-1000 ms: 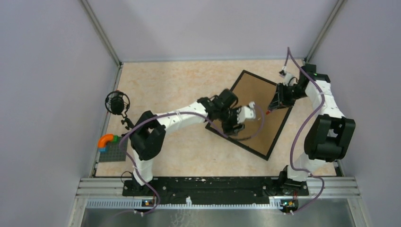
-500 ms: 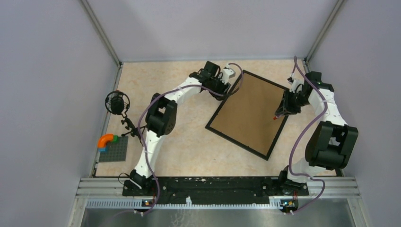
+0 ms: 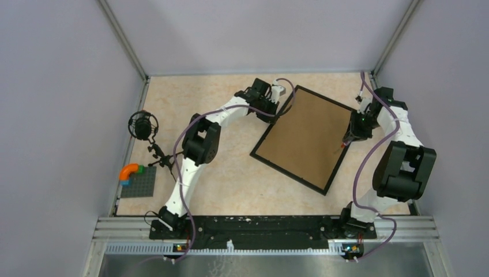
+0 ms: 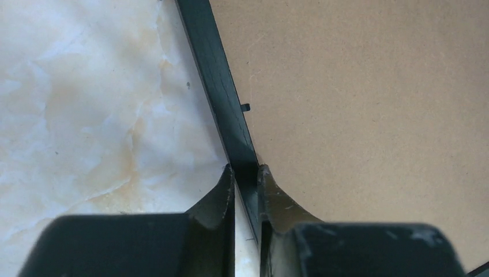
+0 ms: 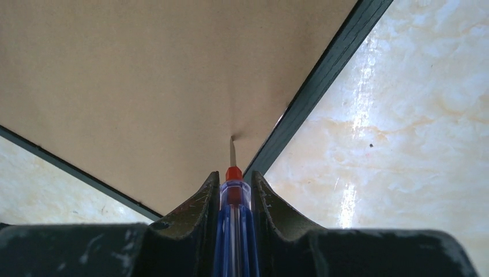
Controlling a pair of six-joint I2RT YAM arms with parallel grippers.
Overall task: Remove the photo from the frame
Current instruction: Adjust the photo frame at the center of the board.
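Observation:
The frame point(image 3: 288, 174) lies face down on the marble-patterned table, its brown board back point(image 3: 304, 140) facing up. The photo is hidden under that board. My left gripper point(image 3: 275, 114) is at the frame's upper left edge. In the left wrist view its jaws point(image 4: 246, 170) are shut on the black rim point(image 4: 216, 69), one finger outside, one on the board point(image 4: 357, 104). My right gripper point(image 5: 233, 176) is shut on a blue screwdriver point(image 5: 233, 196) with a red collar. The screwdriver's metal tip touches the board point(image 5: 144, 75) just inside the right rim point(image 5: 323, 75).
A small black tab point(image 4: 245, 107) sticks out from the rim over the board. At the far left stand a black round microphone point(image 3: 142, 124) and a grey brick plate point(image 3: 137, 183) with orange and green pieces. Walls enclose the table on three sides.
My left arm swung from the frame's lower left to its upper left edge and its jaws closed on the rim. My right gripper moved right and down toward the right rim with the screwdriver.

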